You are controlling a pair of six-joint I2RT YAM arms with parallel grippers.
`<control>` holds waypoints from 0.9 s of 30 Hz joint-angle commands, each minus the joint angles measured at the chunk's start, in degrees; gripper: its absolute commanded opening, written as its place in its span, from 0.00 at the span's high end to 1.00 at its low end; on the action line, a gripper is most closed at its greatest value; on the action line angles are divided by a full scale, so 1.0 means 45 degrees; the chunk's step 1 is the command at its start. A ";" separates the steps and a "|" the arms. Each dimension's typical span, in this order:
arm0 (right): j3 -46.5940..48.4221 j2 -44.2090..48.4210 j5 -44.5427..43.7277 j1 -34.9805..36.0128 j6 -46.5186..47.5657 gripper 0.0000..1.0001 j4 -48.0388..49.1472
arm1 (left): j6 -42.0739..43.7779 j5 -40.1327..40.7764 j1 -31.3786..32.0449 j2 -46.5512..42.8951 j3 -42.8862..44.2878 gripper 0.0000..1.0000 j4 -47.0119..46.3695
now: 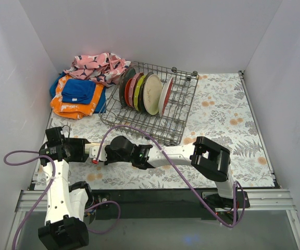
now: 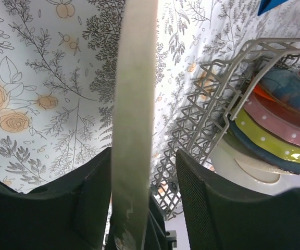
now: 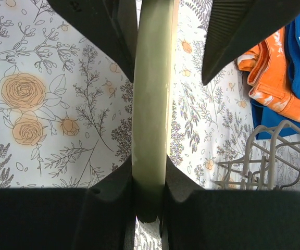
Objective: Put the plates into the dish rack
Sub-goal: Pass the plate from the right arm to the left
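Dish rack (image 1: 177,122): dark grey wire basket you'll find toward the middle of the table's far side. Plates (image 1: 151,94): perhaps six, upright on edge in one row along its left side. One pale plate (image 3: 151,104), held edge-on near the near-left corner.

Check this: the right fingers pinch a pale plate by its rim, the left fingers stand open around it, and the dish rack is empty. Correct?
Only the last part is wrong. The dish rack is not empty: the top external view shows several plates standing on edge in it. The right fingers pinch the pale plate by its rim, with the left fingers open around it.
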State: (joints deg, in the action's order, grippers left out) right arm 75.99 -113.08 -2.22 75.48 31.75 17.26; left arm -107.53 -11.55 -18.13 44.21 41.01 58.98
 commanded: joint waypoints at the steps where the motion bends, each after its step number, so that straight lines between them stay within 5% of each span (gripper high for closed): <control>1: 0.0087 -0.0360 0.0122 0.0238 -0.0844 0.96 -0.1452 | 0.0183 -0.0265 0.0044 -0.0077 0.0788 0.52 0.0467; 7: 0.0068 -0.0341 -0.0015 0.0257 -0.0766 0.95 -0.1432 | 0.0320 -0.0187 0.0045 -0.0214 0.0613 0.57 0.0721; 11: 0.0048 -0.0263 0.0063 0.0277 -0.0786 0.94 -0.1432 | 0.0398 -0.0167 0.0044 -0.0312 0.0514 0.73 0.0585; 23: -0.0030 -0.0087 0.0141 0.0413 -0.0844 0.91 -0.1452 | 0.0847 -0.0246 0.0025 0.0039 0.0495 0.72 0.0448; 27: -0.0166 0.0049 0.0258 0.0433 -0.0825 0.83 -0.1452 | 0.1160 -0.0208 0.0025 0.0098 0.0534 1.00 0.0506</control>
State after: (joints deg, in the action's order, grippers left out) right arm 76.01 -113.08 -4.34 76.20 31.53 16.97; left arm -102.85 -11.33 -18.13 44.60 42.78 62.50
